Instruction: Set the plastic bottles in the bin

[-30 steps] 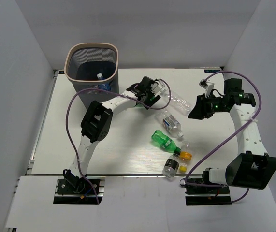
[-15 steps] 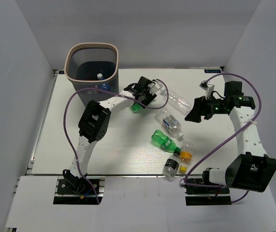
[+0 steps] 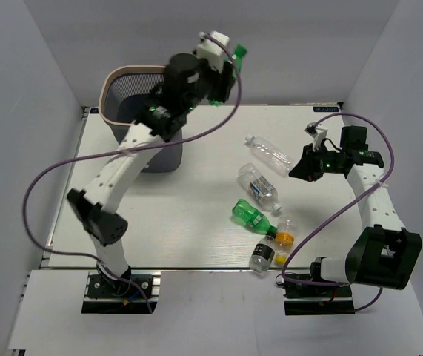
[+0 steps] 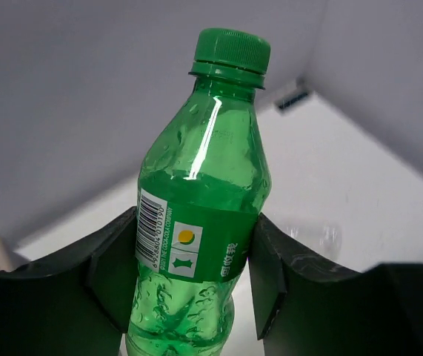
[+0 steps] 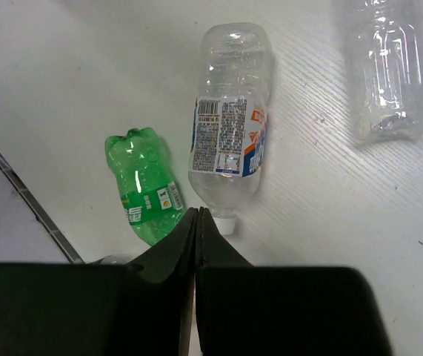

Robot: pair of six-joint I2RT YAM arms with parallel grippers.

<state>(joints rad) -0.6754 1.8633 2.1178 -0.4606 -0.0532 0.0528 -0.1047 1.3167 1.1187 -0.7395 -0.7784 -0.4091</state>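
Up high by the bin point(image 3: 105, 95), the left gripper point(image 3: 224, 68) has swung the green bottle point(image 4: 204, 185) off the table point(image 3: 189, 222), clamped tight on it. Drop's next, prob. Right gripper point(image 5: 197, 222) is pinched together, empty, near other bottles point(image 3: 259, 185).

The left gripper point(image 3: 224, 67) now holds the green bottle point(image 3: 238, 52) lifted high off the bench point(image 3: 189, 237), near the far edge.

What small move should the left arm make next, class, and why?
Probably swing the left hand leftward over the bin: it is shut on the green bottle and held high, but appears right of the bin's opening, so releasing might miss.
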